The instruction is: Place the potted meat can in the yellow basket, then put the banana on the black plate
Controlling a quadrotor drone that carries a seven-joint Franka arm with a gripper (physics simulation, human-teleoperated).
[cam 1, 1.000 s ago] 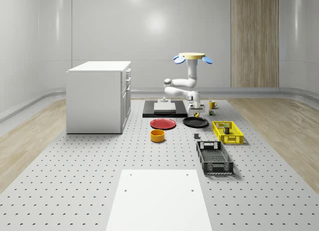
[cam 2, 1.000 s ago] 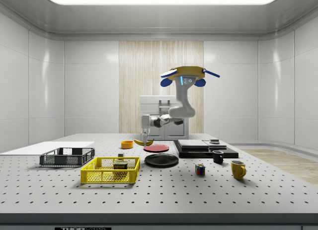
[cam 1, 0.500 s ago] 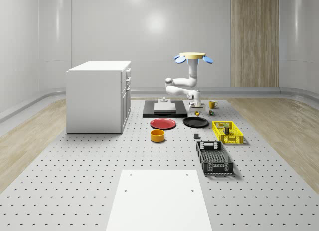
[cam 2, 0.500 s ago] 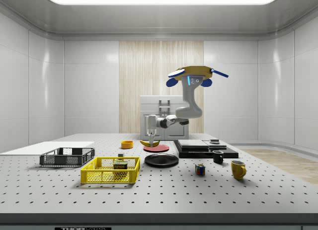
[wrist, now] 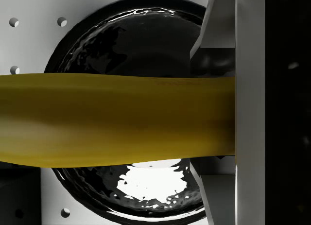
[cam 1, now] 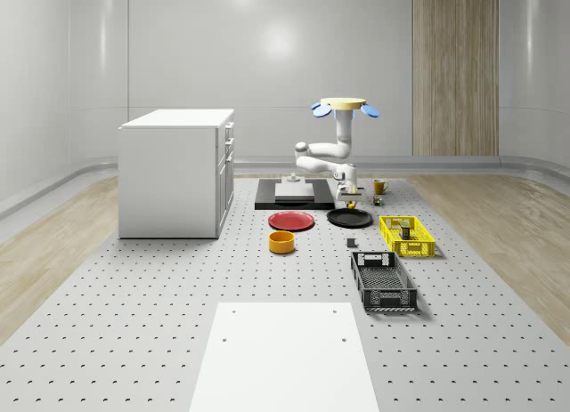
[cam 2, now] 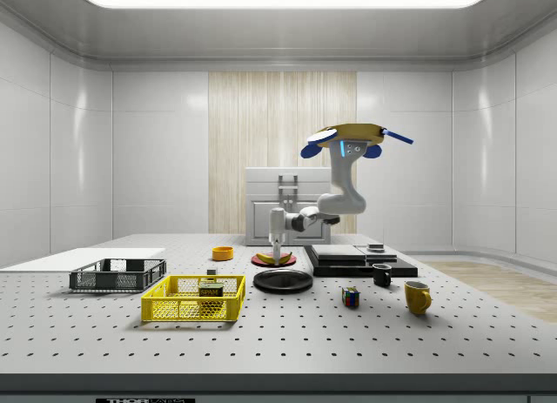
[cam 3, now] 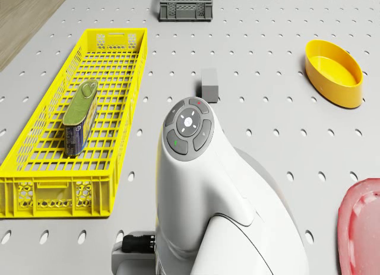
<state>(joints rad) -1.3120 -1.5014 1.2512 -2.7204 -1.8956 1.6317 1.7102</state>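
While gripping banana (wrist: 116, 119), tool (cam 2: 277, 246) downward.

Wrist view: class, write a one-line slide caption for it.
The end effector holds the banana crosswise above the black plate, ready for placing.

Glossy black plate (wrist: 146, 35), almost wet-looking, bright glare on its lower part. Smooth matt skin on the banana (wrist: 116, 118), dull yellow. Yellow basket (cam 3: 77, 138) of plastic lattice, metal-looking lid on the can (cam 3: 80, 114) inside. Matt grey surface (cam 3: 267, 67) dotted with holes. Smooth glossy white shell on the arm (cam 3: 214, 198). Shiny yellow bowl (cam 3: 333, 73), glossy red plate (cam 3: 359, 227).
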